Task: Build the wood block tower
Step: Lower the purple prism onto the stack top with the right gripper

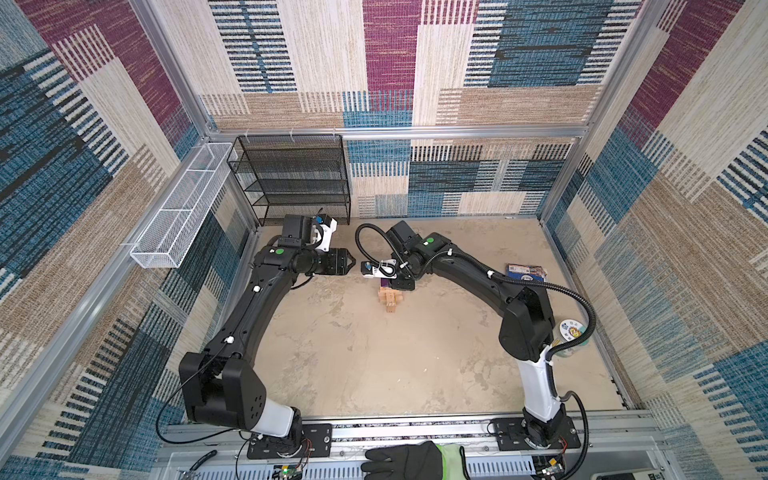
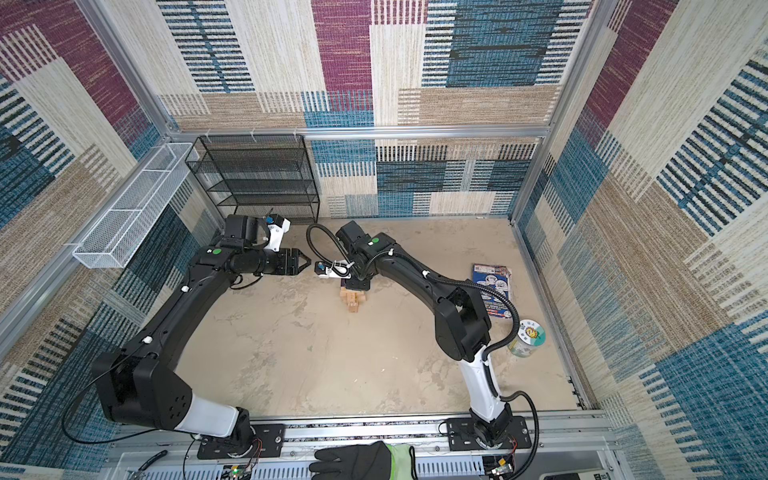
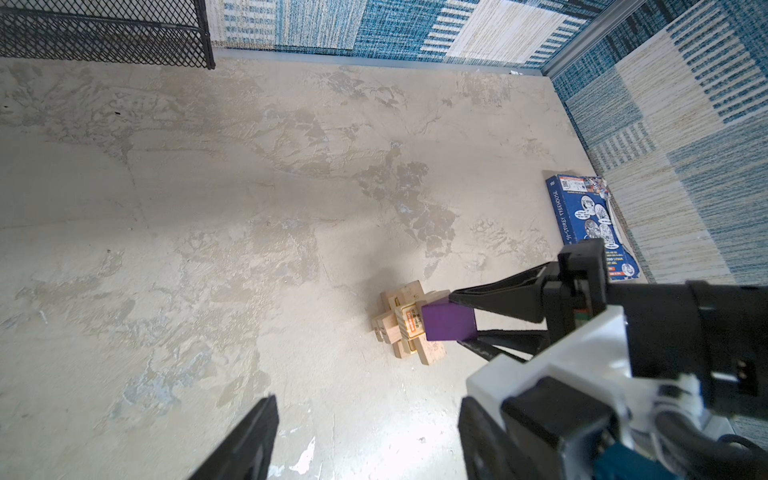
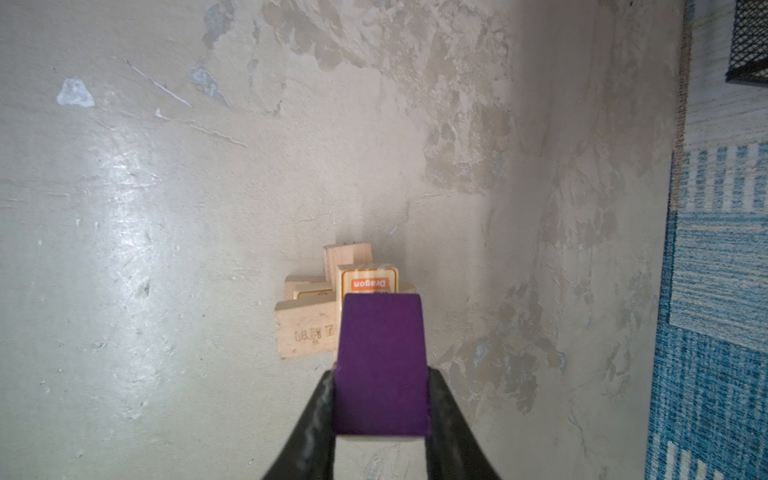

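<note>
We see the right claw (image 3: 463,321) clenched on the purple wedge (image 4: 380,365), a finger on each side, holding it over the tower (image 1: 390,300) in the middle of the desk (image 1: 365,365). The tower's crossed tan blocks (image 3: 405,330) show beneath, the top block (image 4: 369,282) printed orange (whether the wedge touches it we cannot tell). The left claw (image 1: 351,262) hangs released and empty, off to the tower's left.

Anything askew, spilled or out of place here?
The tower looks ragged: its layers jut out unevenly. An empty glove rests at the front edge. Nothing is spilled or damaged; the right gripper grips the wedge near the tower's top.
</note>
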Robot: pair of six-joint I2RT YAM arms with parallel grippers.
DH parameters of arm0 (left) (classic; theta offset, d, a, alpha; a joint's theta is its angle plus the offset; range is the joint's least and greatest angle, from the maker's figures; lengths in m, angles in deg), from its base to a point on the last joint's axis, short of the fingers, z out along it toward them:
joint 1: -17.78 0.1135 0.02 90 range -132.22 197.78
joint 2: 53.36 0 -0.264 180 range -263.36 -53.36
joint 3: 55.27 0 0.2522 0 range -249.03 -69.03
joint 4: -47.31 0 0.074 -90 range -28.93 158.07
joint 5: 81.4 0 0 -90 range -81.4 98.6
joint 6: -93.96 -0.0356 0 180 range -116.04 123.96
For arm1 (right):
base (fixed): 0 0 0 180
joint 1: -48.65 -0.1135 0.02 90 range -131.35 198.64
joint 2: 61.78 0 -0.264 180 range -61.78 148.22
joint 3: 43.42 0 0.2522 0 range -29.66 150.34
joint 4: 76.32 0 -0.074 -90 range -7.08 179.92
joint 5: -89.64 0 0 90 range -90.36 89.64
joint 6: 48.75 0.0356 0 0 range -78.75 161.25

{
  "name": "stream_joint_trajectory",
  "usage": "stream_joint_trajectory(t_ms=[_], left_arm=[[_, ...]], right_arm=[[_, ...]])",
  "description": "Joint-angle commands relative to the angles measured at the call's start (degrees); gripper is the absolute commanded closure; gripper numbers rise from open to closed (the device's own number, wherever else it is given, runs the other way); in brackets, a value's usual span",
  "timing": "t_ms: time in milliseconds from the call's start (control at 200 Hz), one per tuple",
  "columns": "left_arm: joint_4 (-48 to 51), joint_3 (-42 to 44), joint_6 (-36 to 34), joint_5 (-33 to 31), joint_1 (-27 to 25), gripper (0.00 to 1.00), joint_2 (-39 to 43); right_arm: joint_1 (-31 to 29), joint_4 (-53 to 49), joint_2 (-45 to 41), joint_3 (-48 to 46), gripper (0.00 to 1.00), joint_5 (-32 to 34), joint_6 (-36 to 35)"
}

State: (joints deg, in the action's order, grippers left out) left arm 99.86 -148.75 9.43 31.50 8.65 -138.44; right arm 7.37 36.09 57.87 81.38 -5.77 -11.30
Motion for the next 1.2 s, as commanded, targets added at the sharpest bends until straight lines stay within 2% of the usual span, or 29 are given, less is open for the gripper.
stream_joint_trajectory(t_ms=[0,401,501,957,1092,1197], left_arm=[[0.22,-0.45,0.00,0.70,0.07,0.27,0.09],[0.20,-0.42,0.02,0.66,0.16,0.27,0.09],[0.20,-0.37,0.06,0.66,0.16,0.27,0.09],[0.22,-0.43,-0.03,0.50,0.16,0.28,0.28],[0.16,-0.43,-0.03,0.52,0.16,0.28,0.33],[0.17,-0.33,-0.03,0.55,0.16,0.27,0.25]], right_arm=[[-0.12,0.95,-0.48,-0.04,0.67,0.35,-0.05],[-0.20,1.09,-0.48,-0.03,0.65,0.53,0.00],[-0.21,0.95,-0.53,-0.03,0.61,0.39,0.08],[-0.21,1.18,-0.65,0.05,0.60,1.10,0.17],[-0.21,1.52,-0.96,0.31,0.38,0.84,0.56],[-0.26,1.21,-1.08,0.42,0.36,0.38,0.37]])
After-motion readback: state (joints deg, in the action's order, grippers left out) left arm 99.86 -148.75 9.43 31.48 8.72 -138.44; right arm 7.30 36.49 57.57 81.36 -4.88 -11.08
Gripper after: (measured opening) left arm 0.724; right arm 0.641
